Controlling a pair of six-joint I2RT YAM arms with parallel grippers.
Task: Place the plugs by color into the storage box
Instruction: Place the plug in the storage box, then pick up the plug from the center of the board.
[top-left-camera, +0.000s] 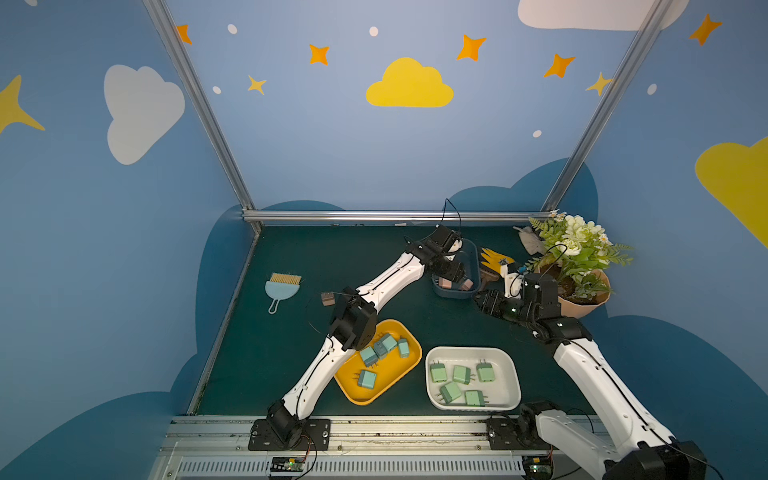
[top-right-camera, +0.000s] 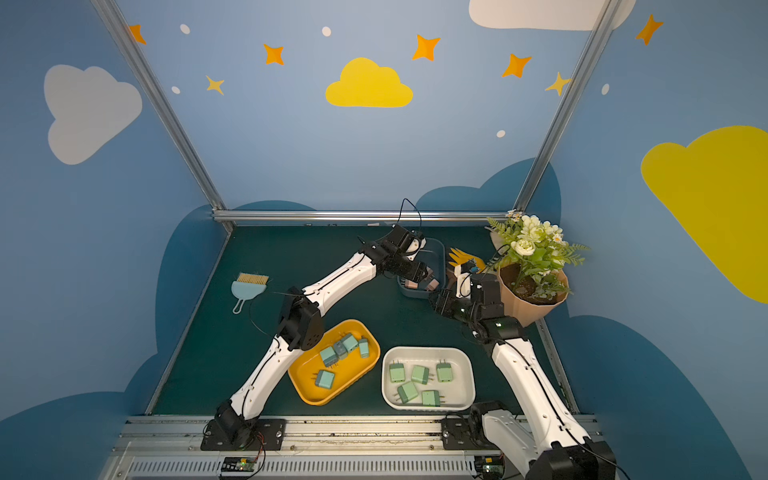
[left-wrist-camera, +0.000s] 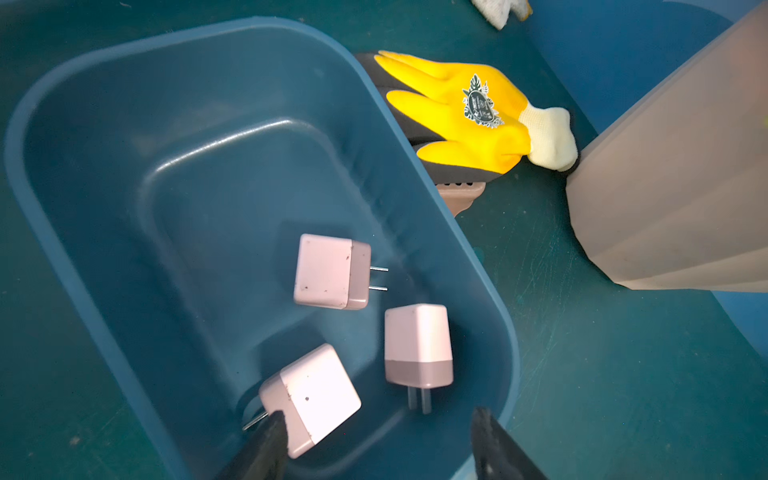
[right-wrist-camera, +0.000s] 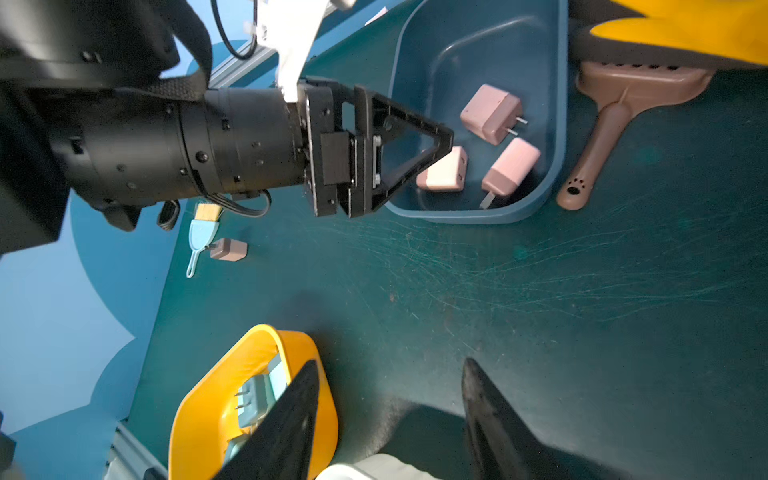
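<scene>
The fingers (left-wrist-camera: 266, 449) of the left gripper (left-wrist-camera: 377, 411) are released. They stand apart over one end of the blue storage box (left-wrist-camera: 104, 166) with nothing clamped between them. One pink plug (left-wrist-camera: 316, 395) lies tilted on the box floor right beside one finger; whether the two touch cannot be told. Two more pink plugs lie loose in that same end of the box. One (left-wrist-camera: 417, 343) is just beside the first, its prongs pointing back toward the fingers. The other (left-wrist-camera: 328, 270) is a little deeper in the box, on its side.

The fingers (right-wrist-camera: 494, 424) of the right gripper (right-wrist-camera: 390, 362) are spread too and grip nothing. They hover above bare tabletop (right-wrist-camera: 540, 291) near the end of the box that faces the robot.

A fourth pink plug (top-left-camera: 328, 298) sits alone on the tabletop, well apart from the box, by the left arm's elbow. It is near a light-blue brush (top-left-camera: 282, 286). Nearer the robot than the box, a yellow tray (top-left-camera: 395, 374) holds five light blue plugs (top-left-camera: 367, 379). A white tray (top-left-camera: 505, 370) next to it holds five mint green plugs (top-left-camera: 461, 374). Just beside the box, on the side away from the lone plug, a yellow glove (left-wrist-camera: 457, 108) lies over a brown scoop (right-wrist-camera: 615, 116). The flower pot (top-left-camera: 590, 305) stands just beyond them.
</scene>
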